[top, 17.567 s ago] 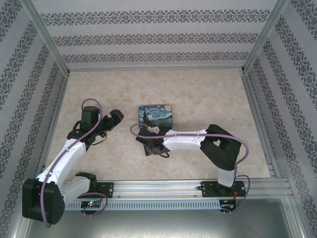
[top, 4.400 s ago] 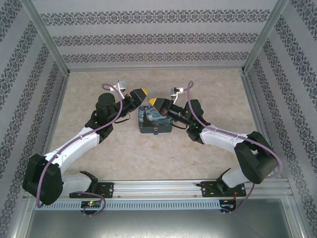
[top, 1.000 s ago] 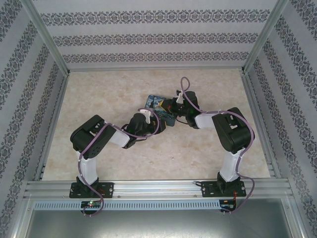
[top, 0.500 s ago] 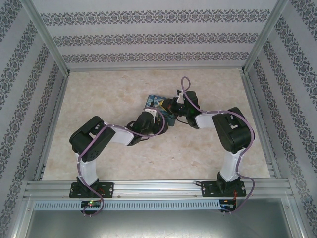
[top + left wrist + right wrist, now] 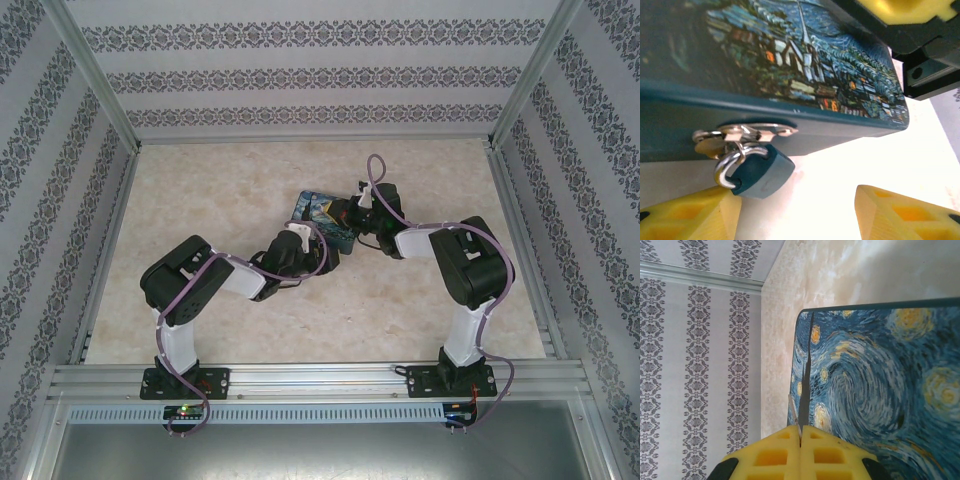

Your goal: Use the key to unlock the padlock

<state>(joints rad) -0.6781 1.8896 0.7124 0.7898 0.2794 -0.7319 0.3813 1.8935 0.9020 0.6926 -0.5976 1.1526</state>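
Padlock (image 5: 760,172) is hanging from the hasp (image 5: 747,132) of the tin (image 5: 805,65) at lower left of the left wrist frame, with the left gripper (image 5: 797,205) sitting partly open just below it. Right gripper (image 5: 800,440) is pinching the key (image 5: 793,414) at bottom centre of its frame, blade poking up over the tin lid.

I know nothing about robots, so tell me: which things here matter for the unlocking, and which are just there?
In the job: padlock, key pinched in right gripper, open left gripper.
Just there: painted tin carrying the padlock, table, patterned walls.
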